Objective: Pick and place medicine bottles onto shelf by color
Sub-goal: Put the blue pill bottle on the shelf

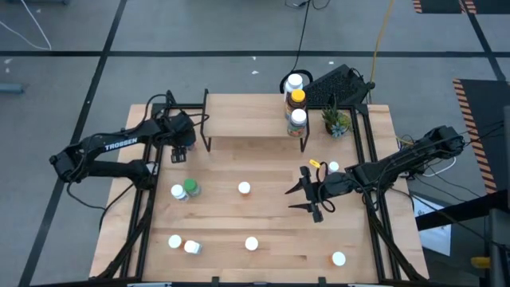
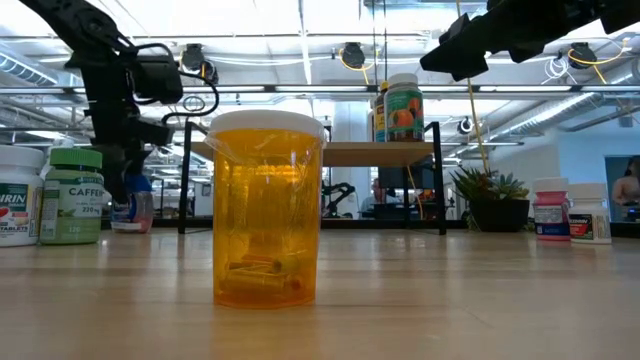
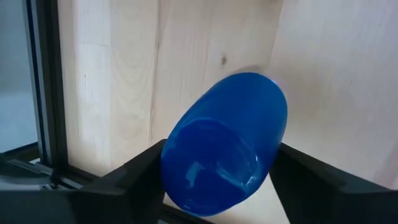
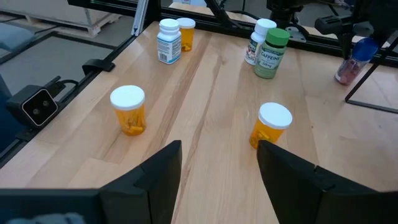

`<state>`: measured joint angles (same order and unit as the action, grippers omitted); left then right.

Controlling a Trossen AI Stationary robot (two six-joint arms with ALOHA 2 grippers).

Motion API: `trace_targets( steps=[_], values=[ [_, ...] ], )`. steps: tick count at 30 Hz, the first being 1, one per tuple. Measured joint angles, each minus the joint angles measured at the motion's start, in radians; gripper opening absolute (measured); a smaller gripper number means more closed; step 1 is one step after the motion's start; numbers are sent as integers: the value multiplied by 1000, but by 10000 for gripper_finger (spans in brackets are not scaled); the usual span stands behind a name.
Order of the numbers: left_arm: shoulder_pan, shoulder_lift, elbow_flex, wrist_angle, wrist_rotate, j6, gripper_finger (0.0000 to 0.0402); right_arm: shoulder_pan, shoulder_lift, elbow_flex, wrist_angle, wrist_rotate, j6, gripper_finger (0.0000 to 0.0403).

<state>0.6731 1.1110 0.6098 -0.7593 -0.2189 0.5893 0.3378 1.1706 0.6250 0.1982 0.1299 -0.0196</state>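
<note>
My left gripper [image 1: 180, 150] hangs low beside the left end of the shelf [image 1: 247, 115], closing on a blue bottle [image 3: 224, 140]. Three bottles [image 1: 297, 99] stand on the shelf's right end. My right gripper [image 1: 307, 191] is open above the table's right middle, with nothing between its fingers [image 4: 217, 180]. In front of it stand two orange white-capped bottles [image 4: 129, 109] [image 4: 272, 124]. A white bottle [image 1: 177, 191] and a green one [image 1: 191, 187] stand together near the left. Another orange bottle [image 2: 265, 210] stands close to the low camera. My left gripper is closing on the blue bottle from two opposite sides [image 3: 177, 158], one finger at each. The fingers point down from above. The bottle stands upright on the table between them.
More white-capped bottles stand along the near edge [image 1: 183, 244] [image 1: 252, 243] [image 1: 339, 257], and a small one with a yellow piece lies near the right [image 1: 325, 165]. A potted plant [image 1: 335, 121] and a keyboard [image 1: 339, 84] sit at the far right.
</note>
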Motion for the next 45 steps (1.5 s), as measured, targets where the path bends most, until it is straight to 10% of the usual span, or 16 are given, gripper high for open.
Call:
trace_targets(
  steps=[15,29,45],
  values=[
    [-67,2,179,-236,-73,-186,215,0,0,0,10,0,3,203],
    [-377,2,476,-609,57,-608,215,0,0,-39,172,24,39,203],
    [-836,62,547,-177,50,-856,215,-1,165,-110,646,121,60,278]
  ],
)
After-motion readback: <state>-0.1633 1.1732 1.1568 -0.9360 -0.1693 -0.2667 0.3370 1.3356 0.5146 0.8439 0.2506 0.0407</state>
